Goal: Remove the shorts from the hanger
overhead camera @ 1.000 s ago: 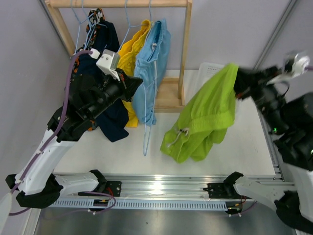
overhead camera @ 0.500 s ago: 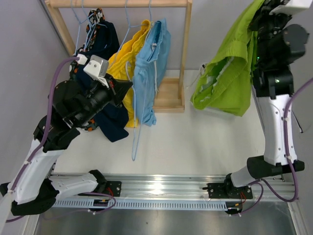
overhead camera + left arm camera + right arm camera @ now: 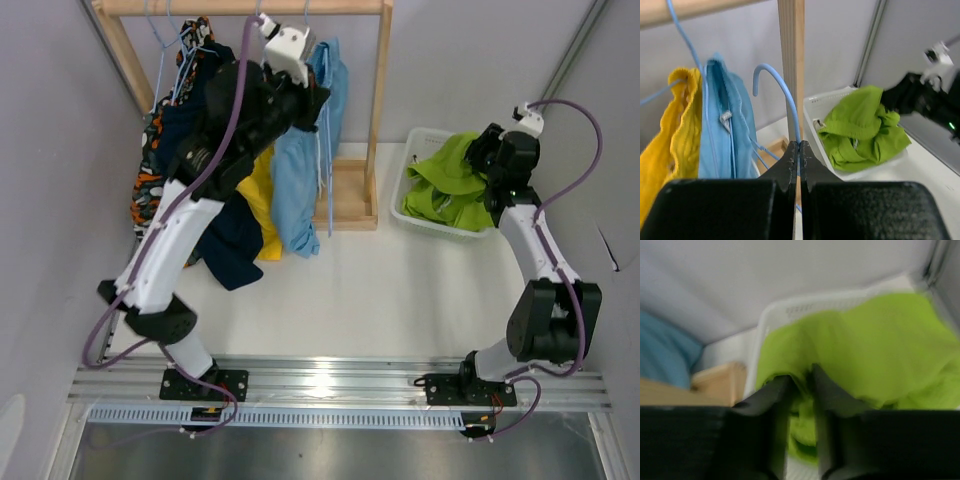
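Note:
The lime green shorts (image 3: pixel 445 185) lie crumpled in the white basket (image 3: pixel 425 140). My right gripper (image 3: pixel 484 178) is just over them, open, with its fingers (image 3: pixel 785 390) apart and green fabric (image 3: pixel 865 350) showing in the gap. High at the wooden rack, my left gripper (image 3: pixel 318 100) is shut on the hook of a bare blue hanger (image 3: pixel 785 95), beside the right post (image 3: pixel 791 60). Light blue shorts (image 3: pixel 300 190), yellow shorts (image 3: pixel 262 190), dark navy shorts (image 3: pixel 230 245) and camouflage shorts (image 3: pixel 148 185) hang from the rail.
The rack's top rail (image 3: pixel 240 6) and right post (image 3: pixel 378 100) stand close to my left arm. Its wooden foot (image 3: pixel 345 195) rests on the table left of the basket. Grey walls close in the left and back sides.
My right arm swung down from high up and set the lime green shorts in the basket, and its jaws parted. My left arm rose with the bare hanger to the rail.

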### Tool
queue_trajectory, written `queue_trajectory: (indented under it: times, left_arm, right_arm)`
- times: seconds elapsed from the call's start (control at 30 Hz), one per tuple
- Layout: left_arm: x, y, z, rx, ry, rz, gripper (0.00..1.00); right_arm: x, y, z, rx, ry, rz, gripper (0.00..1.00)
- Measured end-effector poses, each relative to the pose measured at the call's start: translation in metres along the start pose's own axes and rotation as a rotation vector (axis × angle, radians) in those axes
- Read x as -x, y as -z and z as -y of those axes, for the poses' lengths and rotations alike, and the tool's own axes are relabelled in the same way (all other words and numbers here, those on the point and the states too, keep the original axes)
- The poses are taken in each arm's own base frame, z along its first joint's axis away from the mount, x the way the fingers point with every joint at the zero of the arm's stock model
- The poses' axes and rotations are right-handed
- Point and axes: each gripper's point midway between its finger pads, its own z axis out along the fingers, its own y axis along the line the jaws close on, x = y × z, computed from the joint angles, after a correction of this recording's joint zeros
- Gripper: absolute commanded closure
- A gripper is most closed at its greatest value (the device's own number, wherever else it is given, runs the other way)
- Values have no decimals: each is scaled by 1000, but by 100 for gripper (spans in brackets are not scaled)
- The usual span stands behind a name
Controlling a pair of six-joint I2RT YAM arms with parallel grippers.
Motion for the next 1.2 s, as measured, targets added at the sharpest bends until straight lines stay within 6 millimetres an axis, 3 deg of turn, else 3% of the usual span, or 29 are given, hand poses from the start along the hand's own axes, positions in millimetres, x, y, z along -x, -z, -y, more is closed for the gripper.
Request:
queue_trajectory:
  times: [0.03, 0.07, 0.13, 0.27, 0.4, 0.5, 0.63, 0.83, 1.0, 1.2]
  left_arm:
    - [6, -15, 0, 3, -10, 15, 100]
    - [13, -27, -1, 5, -15, 31, 100]
    - [19, -49, -3, 9, -18, 60, 100]
    - [3, -74, -14, 18, -24, 45, 100]
    - [3, -91, -18, 18, -23, 85, 100]
    - [11, -105, -14, -6, -19, 139, 100]
    - [16, -119, -6, -44, -12, 189, 100]
    - [35, -127, -1, -71, -13, 290, 100]
    - [49, -137, 0, -77, -6, 378, 100]
    - [46, -158, -11, -64, 24, 430, 100]
  right_arm:
    - [-5, 7, -2, 10, -21, -9, 32]
    - [-10, 18, -4, 21, -46, -20, 1]
    - [-15, 43, -10, 49, -78, -22, 1]
    - [-18, 93, -26, 113, -117, 9, 1]
    - [-41, 142, -50, 223, -134, 3, 1]
    - [-61, 163, -63, 282, -127, -20, 1]
    - [-72, 169, -73, 318, -106, -43, 0]
    - [-75, 169, -74, 325, -94, -43, 1]
    - [-90, 170, -76, 337, -83, -68, 1]
    - [-98, 173, -77, 354, -66, -85, 0]
